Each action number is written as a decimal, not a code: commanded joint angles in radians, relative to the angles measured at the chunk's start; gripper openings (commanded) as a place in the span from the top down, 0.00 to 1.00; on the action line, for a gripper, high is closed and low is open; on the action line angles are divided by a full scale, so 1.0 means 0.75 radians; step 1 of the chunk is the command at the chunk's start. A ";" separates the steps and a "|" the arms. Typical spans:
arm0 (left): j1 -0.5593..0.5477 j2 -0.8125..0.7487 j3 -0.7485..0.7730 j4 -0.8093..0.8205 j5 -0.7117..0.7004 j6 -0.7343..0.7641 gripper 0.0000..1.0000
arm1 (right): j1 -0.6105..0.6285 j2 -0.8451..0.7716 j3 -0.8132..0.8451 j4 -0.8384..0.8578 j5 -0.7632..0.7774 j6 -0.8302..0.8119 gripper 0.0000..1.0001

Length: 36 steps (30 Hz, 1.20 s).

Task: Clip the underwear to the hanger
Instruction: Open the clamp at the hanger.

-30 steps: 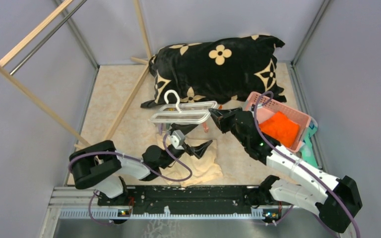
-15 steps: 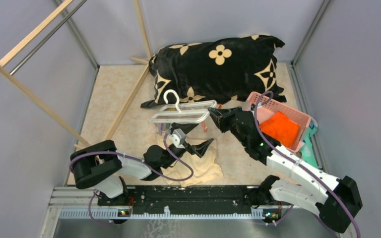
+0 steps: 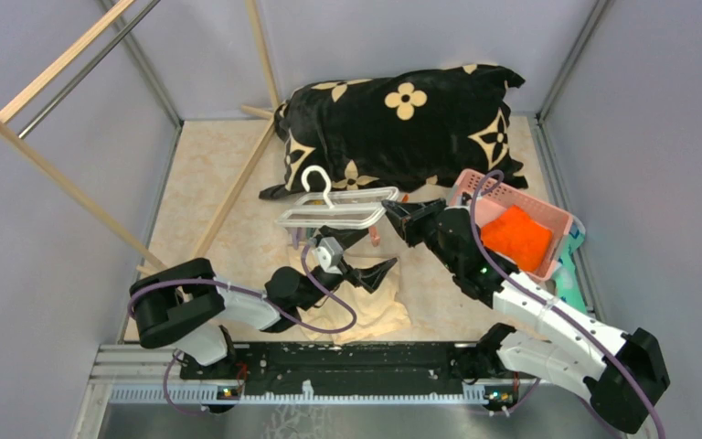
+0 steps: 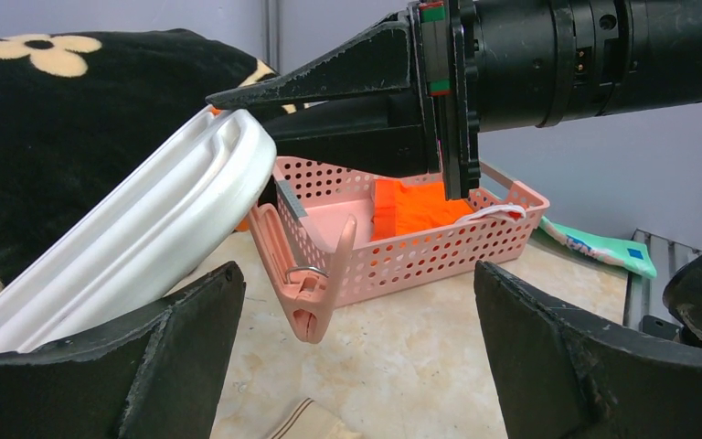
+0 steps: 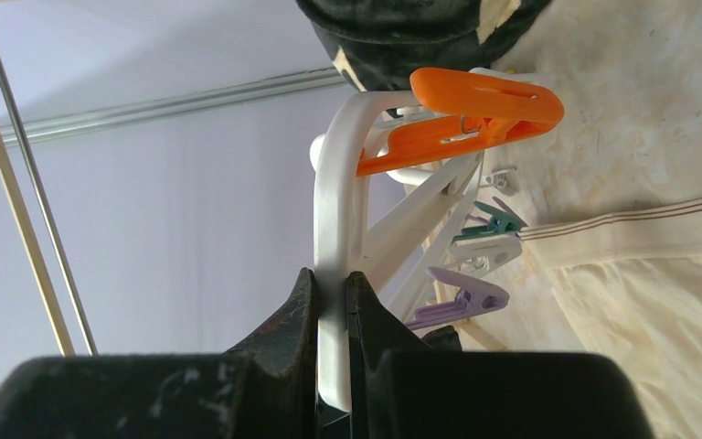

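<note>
The white hanger (image 3: 334, 210) is held level above the floor, its hook pointing back. My right gripper (image 3: 397, 218) is shut on its right end; in the right wrist view the white frame (image 5: 334, 229) is pinched between my fingers, with orange, teal and purple clips hanging off it. The cream underwear (image 3: 366, 306) lies crumpled on the floor under my left arm; an edge shows in the right wrist view (image 5: 640, 274). My left gripper (image 3: 366, 258) is open and empty, just below the hanger. In the left wrist view a pink clip (image 4: 315, 283) dangles between my wide fingers.
A pink perforated basket (image 3: 548, 212) with an orange cloth (image 3: 515, 236) sits at the right. A black flowered pillow (image 3: 393, 123) lies at the back. A wooden rack with a metal bar (image 3: 64, 64) leans at the left.
My left gripper has barely moved. The hanger and right arm have barely moved.
</note>
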 commanded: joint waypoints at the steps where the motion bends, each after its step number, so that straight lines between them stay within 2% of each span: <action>1: 0.011 -0.030 0.052 0.353 -0.030 -0.011 0.00 | 0.014 -0.061 -0.014 0.095 -0.094 -0.024 1.00; 13: 0.013 -0.103 0.040 0.353 0.024 -0.055 0.00 | 0.014 -0.104 -0.058 0.062 -0.111 -0.059 1.00; 18: 0.013 -0.141 0.014 0.354 0.039 -0.109 0.03 | 0.014 -0.117 -0.081 0.058 -0.103 -0.056 1.00; 29: 0.013 -0.186 -0.013 0.354 -0.004 -0.171 0.12 | 0.014 -0.128 -0.097 0.060 -0.104 -0.059 1.00; 33: 0.014 -0.184 -0.015 0.353 -0.065 -0.166 0.12 | 0.014 -0.131 -0.091 0.060 -0.112 -0.062 1.00; 36: 0.014 -0.171 -0.008 0.351 -0.129 -0.146 0.09 | 0.014 -0.133 -0.092 0.057 -0.114 -0.062 1.00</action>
